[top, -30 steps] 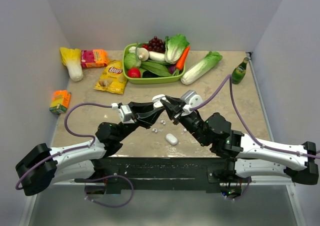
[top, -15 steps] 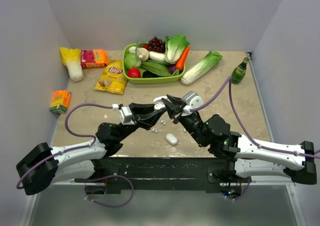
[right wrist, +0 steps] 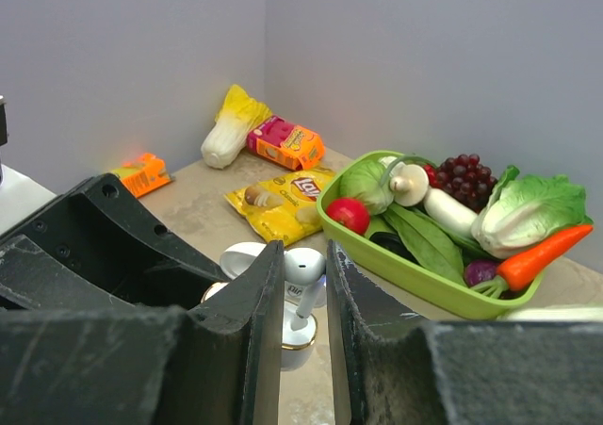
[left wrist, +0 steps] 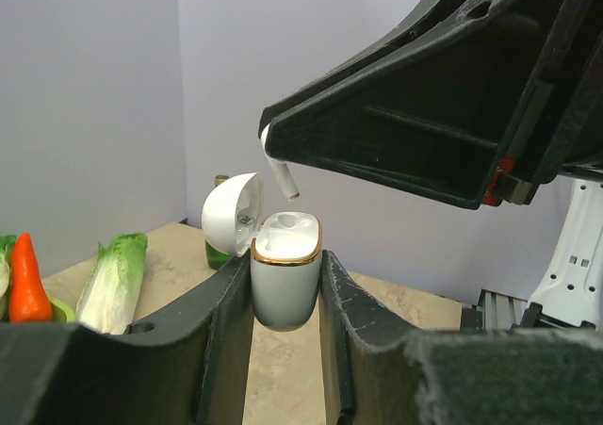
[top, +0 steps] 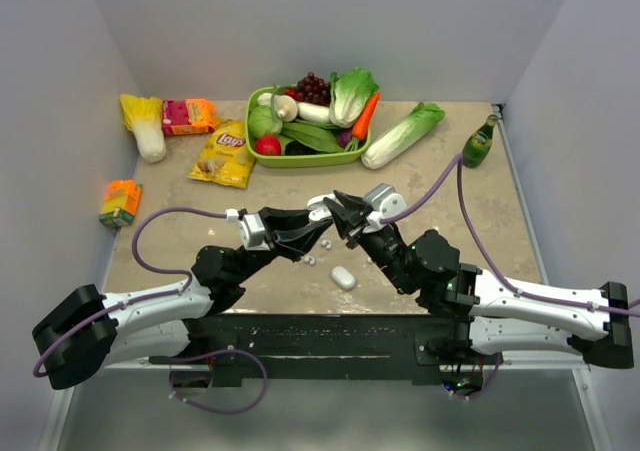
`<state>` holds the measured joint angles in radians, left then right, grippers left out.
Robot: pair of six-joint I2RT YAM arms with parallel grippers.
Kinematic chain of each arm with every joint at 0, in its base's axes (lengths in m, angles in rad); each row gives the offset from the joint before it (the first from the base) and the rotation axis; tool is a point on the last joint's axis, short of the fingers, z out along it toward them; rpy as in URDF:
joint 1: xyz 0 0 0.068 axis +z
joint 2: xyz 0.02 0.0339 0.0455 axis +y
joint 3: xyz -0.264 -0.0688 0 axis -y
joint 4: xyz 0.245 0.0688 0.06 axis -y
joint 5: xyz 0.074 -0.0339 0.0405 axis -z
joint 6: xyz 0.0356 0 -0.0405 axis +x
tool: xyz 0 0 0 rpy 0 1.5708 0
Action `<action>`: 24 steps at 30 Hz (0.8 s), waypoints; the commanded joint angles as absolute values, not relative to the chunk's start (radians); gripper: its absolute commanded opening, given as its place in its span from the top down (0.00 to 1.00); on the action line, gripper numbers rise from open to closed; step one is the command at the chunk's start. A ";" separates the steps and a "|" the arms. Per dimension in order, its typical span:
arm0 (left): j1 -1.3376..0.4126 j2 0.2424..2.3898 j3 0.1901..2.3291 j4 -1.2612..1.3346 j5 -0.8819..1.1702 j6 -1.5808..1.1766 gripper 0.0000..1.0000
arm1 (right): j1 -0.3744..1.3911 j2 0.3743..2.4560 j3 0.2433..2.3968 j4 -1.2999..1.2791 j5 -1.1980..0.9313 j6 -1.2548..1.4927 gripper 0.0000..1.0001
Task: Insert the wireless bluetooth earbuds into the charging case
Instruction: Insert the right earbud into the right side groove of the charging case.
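The left gripper [left wrist: 285, 284] clamps the open-lidded charging case [left wrist: 285, 288]; the right gripper [right wrist: 303, 284] pinches an earbud [right wrist: 304, 267] stem-down just above its mouth. A vegetable-filled basket [top: 310, 161] sits well beyond.

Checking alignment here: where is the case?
Left wrist view, centre: the case sits clamped in the left gripper, just below the earbud in the right gripper.

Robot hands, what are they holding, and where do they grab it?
Left gripper: the open charging case, by its body's sides. Right gripper: an earbud, by its head, stem hanging down.
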<state>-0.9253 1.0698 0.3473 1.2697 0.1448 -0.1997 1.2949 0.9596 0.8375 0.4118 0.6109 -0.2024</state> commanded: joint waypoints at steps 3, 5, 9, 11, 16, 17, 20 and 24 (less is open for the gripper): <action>-0.930 1.065 0.348 1.433 0.137 -0.207 1.00 | 1.293 0.933 0.818 0.426 0.611 -0.180 1.00; -0.930 1.065 0.351 1.431 0.132 -0.207 1.00 | 1.292 0.930 0.810 0.426 0.612 -0.175 1.00; -0.930 1.068 0.359 1.431 0.138 -0.209 1.00 | 1.293 0.927 0.802 0.426 0.615 -0.169 1.00; -0.930 1.068 0.360 1.431 0.138 -0.212 1.00 | 1.295 0.928 0.802 0.425 0.615 -0.169 1.00; -0.930 1.071 0.364 1.436 0.143 -0.215 1.00 | 1.293 0.937 0.804 0.423 0.612 -0.167 1.00; -0.930 1.071 0.365 1.436 0.143 -0.215 1.00 | 1.292 0.940 0.804 0.420 0.614 -0.167 1.00; -0.930 1.068 0.367 1.437 0.141 -0.213 1.00 | 1.293 0.943 0.799 0.425 0.614 -0.161 1.00; -0.930 1.071 0.370 1.437 0.146 -0.216 1.00 | 1.293 0.946 0.798 0.428 0.611 -0.155 1.00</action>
